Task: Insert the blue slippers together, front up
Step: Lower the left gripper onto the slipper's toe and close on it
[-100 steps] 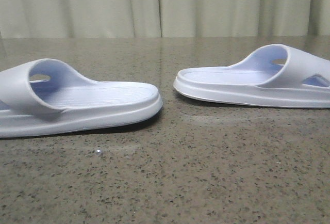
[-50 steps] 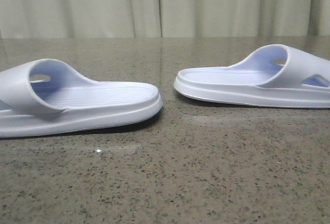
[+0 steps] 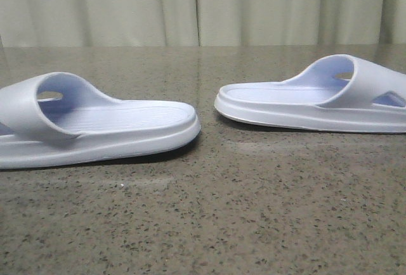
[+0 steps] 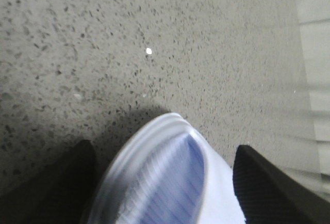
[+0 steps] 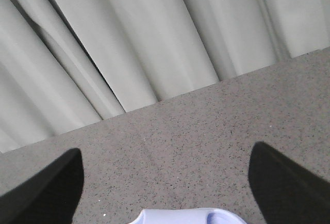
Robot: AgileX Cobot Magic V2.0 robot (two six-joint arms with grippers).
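Two pale blue slippers lie on the speckled stone table, soles down, with a gap between their near ends. The left slipper (image 3: 95, 126) has its strap at the left. The right slipper (image 3: 317, 101) has its strap at the right. No gripper shows in the front view. In the left wrist view, my left gripper (image 4: 164, 149) is open, its black fingers (image 4: 268, 188) on either side of one end of a slipper (image 4: 170, 182), which looks blurred. In the right wrist view, my right gripper (image 5: 166, 149) is open wide over the table, with a slipper's edge (image 5: 185, 217) just below it.
A pleated pale curtain (image 3: 203, 6) hangs behind the table's far edge (image 3: 203, 47) and also shows in the right wrist view (image 5: 129, 43). A small white speck (image 3: 120, 186) lies on the table in front of the left slipper.
The left slipper's end has crept a few pixels to the right; the right slipper has barely shifted. Nothing else differs.
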